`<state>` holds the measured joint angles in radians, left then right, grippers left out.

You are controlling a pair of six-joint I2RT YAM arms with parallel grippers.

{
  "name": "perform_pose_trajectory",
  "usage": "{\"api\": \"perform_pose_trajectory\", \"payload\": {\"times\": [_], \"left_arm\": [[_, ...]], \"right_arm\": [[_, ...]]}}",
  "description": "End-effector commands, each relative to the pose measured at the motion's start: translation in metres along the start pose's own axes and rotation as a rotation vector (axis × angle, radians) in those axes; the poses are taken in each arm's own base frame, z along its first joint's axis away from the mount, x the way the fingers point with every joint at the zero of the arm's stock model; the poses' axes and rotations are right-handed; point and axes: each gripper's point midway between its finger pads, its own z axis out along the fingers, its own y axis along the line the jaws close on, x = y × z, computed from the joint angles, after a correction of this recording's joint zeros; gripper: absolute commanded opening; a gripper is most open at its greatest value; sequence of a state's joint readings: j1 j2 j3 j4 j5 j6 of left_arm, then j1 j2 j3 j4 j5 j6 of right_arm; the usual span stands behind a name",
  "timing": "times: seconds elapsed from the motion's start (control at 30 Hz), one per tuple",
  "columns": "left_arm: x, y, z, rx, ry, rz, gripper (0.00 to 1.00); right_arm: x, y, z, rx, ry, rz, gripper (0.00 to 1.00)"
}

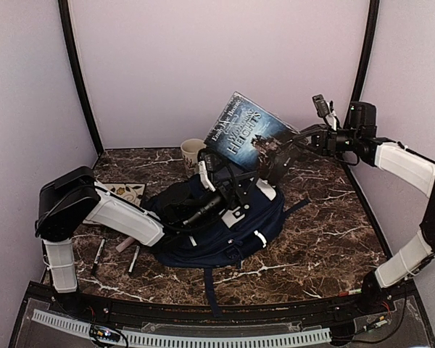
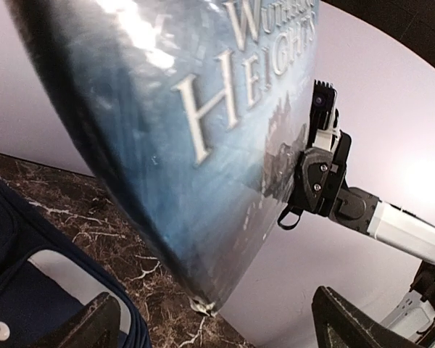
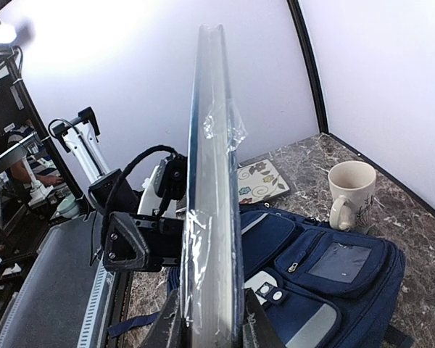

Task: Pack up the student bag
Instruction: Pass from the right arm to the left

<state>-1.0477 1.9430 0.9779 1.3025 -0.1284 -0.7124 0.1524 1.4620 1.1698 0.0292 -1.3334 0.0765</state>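
Two arms meet over the student bag [image 1: 225, 235] lying mid-way on the table [image 1: 326, 239]: right gripper [image 3: 210, 326] clamps the wrapped book [image 1: 246, 134] by its edge, left gripper [image 2: 225, 326] hovers alongside, jaws spread wide.

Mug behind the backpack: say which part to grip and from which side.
Pinch the cream mug by its rim from above, one finger inside, one outside, on the side away from its handle. It stands upright with an open mouth, and the backpack lies close beside it, so a sideways approach looks tight.
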Motion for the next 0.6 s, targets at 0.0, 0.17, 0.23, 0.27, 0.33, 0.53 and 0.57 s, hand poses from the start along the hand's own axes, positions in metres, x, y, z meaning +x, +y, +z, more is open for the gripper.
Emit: {"api": "perform_pose_trajectory", "payload": {"times": [0.0,0.17,0.23,0.27,0.33,0.53,0.57], "left_arm": [[-0.037,-0.017,0.013,0.128,-0.11,-0.07,0.95],[-0.054,-0.016,0.025,0.188,-0.139,-0.029,0.93],[-0.058,-0.022,0.028,0.248,-0.144,-0.001,0.87],[-0.06,-0.027,0.029,0.28,-0.142,0.014,0.83],[-0.062,-0.033,0.03,0.317,-0.135,0.044,0.74],[-0.066,-0.048,0.026,0.403,-0.116,0.07,0.42],[-0.067,-0.05,0.024,0.416,-0.114,0.068,0.37]], "right_arm": [[-0.024,0.032,-0.003,-0.088,-0.041,-0.207,0.0],[-0.016,0.035,-0.002,-0.093,-0.037,-0.188,0.0],[-0.013,0.036,-0.002,-0.094,-0.035,-0.179,0.0],[-0.011,0.036,-0.002,-0.095,-0.033,-0.173,0.0],[-0.007,0.037,-0.001,-0.097,-0.03,-0.159,0.0],[0.013,0.035,0.0,-0.099,-0.01,-0.053,0.0],[0.017,0.035,0.001,-0.099,0.0,-0.005,0.0]]}}
